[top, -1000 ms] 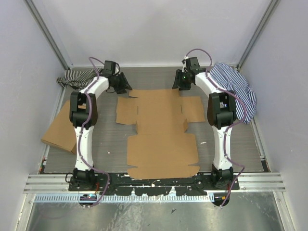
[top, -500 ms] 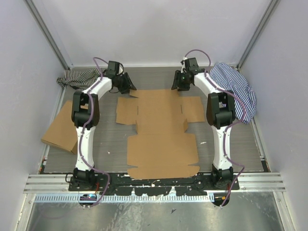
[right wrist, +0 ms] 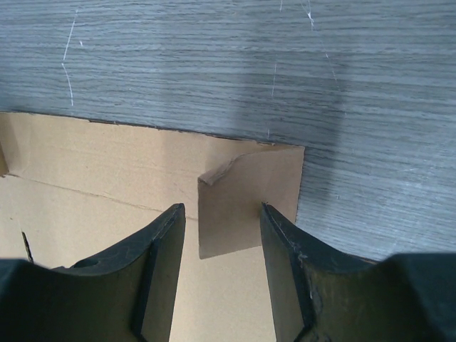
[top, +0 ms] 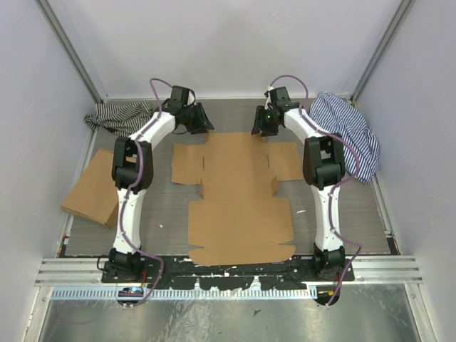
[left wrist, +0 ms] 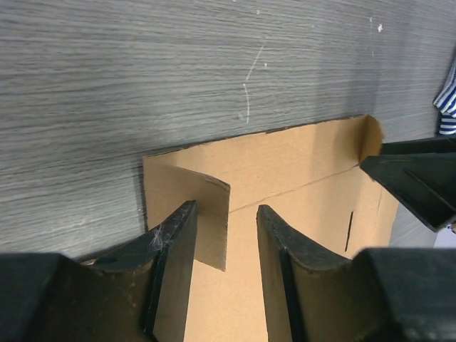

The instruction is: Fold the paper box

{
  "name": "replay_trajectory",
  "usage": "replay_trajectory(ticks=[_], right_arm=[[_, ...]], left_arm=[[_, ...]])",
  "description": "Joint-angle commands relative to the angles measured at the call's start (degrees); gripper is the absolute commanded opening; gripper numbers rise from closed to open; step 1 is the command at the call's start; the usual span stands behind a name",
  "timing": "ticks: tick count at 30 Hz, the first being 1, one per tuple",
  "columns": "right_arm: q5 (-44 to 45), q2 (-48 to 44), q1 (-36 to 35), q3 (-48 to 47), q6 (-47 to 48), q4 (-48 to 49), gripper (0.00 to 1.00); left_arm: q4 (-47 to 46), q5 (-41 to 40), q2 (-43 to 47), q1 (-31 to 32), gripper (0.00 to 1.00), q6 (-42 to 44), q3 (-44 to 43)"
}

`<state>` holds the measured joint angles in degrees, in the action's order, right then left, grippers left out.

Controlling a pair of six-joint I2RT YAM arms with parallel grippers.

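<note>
Paper box (top: 239, 192) lies flat and unfolded mid-tabletop (top: 160, 206). Left claw (left wrist: 226, 208) and right claw (right wrist: 221, 207) are at its far corners. Each is half open, straddling a lifted corner flap (right wrist: 242, 192) and clamping nothing.

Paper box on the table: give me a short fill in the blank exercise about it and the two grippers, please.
1. The paper box is a cardboard sheet lying ___ on the table.
2. The left gripper and right gripper are both at its ___ edge, opposite the arm bases.
3. Both grippers' jaws stand ___.
4. The second cardboard box lies on the sheet's ___ side.
Missing words: flat; far; open; left.
</note>
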<state>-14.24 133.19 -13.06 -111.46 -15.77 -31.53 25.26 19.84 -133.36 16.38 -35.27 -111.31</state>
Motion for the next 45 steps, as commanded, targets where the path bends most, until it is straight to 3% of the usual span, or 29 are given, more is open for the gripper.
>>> replay_trajectory(ticks=[1, 17, 28, 35, 45], right_arm=[[-0.88, 1.08, -0.45, -2.84, -0.22, 1.05, 0.52], [-0.88, 3.56, -0.71, -3.5, -0.84, 0.76, 0.52], [0.21, 4.28, -0.86, -4.07, -1.24, -0.35, 0.52], [1.35, 2.21, -0.89, -4.25, -1.2, -0.53, 0.55], [10.87, -1.76, -0.91, -8.8, 1.62, -5.36, 0.62]], left_arm=[[0.38, 0.91, 0.78, 0.83, 0.45, -0.44, -2.5], [2.0, 0.76, -6.49, 1.46, 0.43, -1.3, -6.42], [13.24, -6.86, -10.94, 1.47, 0.39, 0.34, -11.09], [14.47, -8.54, -8.05, 1.51, 0.45, 0.83, -10.41], [18.07, -14.44, -0.59, 0.45, 0.53, 4.15, -11.56]])
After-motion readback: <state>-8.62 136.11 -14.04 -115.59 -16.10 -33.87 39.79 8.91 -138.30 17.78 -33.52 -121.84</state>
